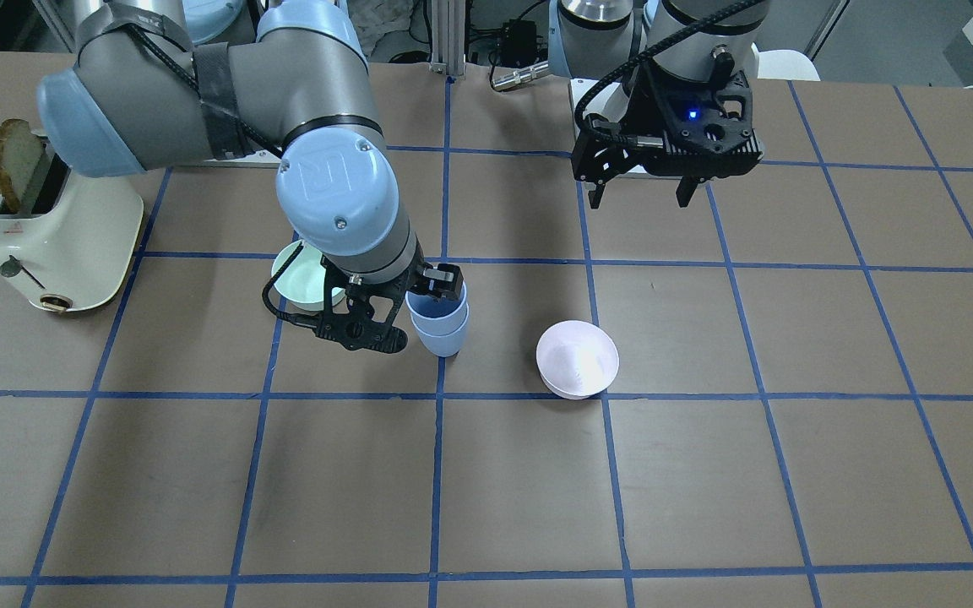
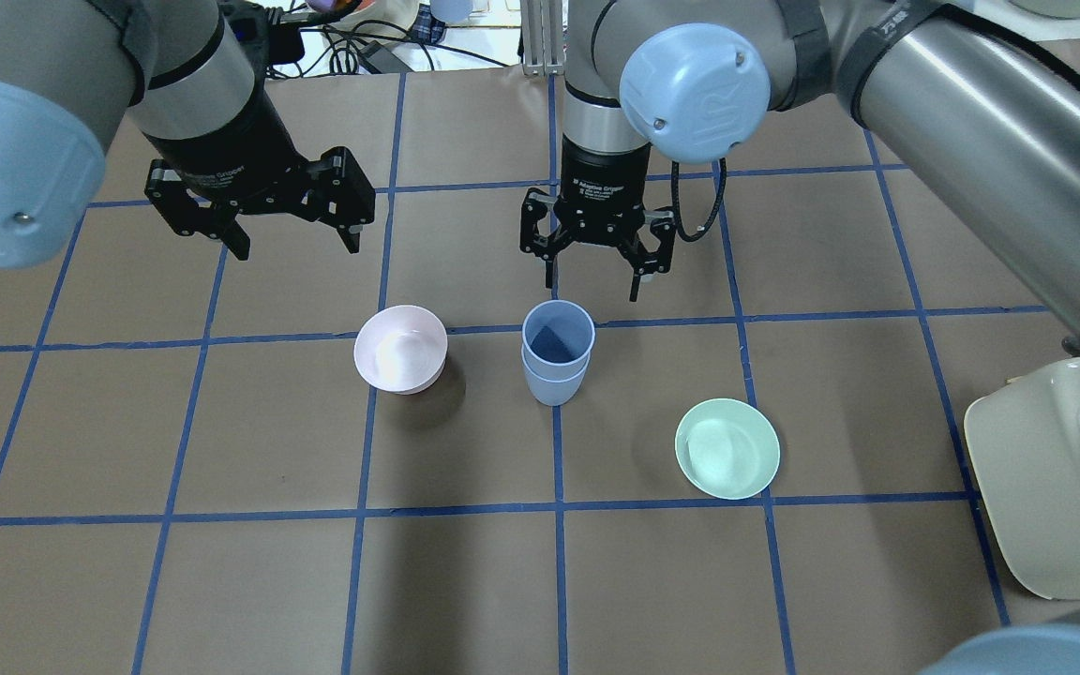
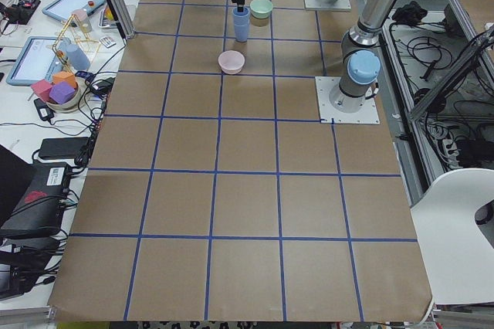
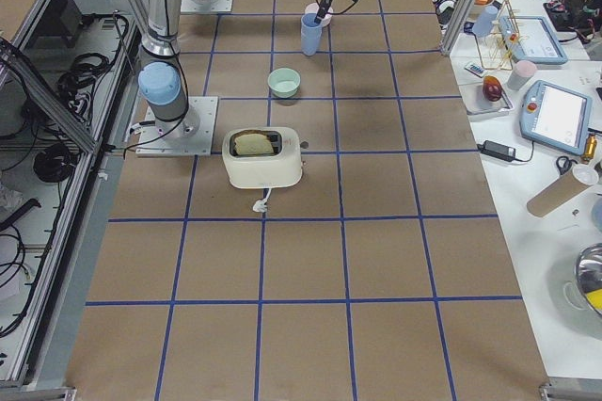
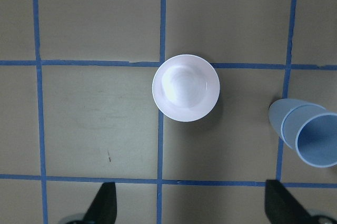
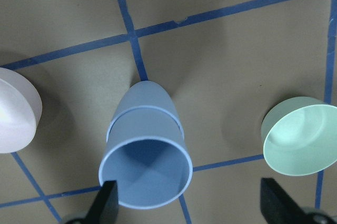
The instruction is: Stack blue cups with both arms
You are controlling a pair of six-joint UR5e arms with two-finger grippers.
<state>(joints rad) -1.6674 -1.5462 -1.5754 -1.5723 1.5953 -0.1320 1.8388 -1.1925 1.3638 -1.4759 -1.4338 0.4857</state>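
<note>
Right claw (image 2: 596,281): fingers spread, gripping nothing, poised over the stack.
Pale-blue tapered cups (image 2: 557,361): one nested inside the other, upright on the brown, blue-taped surface (image 2: 221,581), just beneath the right claw.
Left claw (image 2: 297,248): fingers spread, empty, well apart from the stack.
Pale pink round bowl (image 2: 400,349): between the left claw and the stack.
Mint-green round bowl (image 2: 727,448): near the right claw, on its side away from the left claw.

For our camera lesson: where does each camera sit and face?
Front-facing: across the table, facing robot; left arm, right arm.
Overhead: behind robot, looking down; left end effector, right end effector.
Exterior left: table's end, looking along; left arm near.
Exterior right: opposite end; right arm near.
Left wrist: down on pink bowl; fingertips.
Right wrist: down on blue cups; fingertips.
Both wrists see blue cups.
</note>
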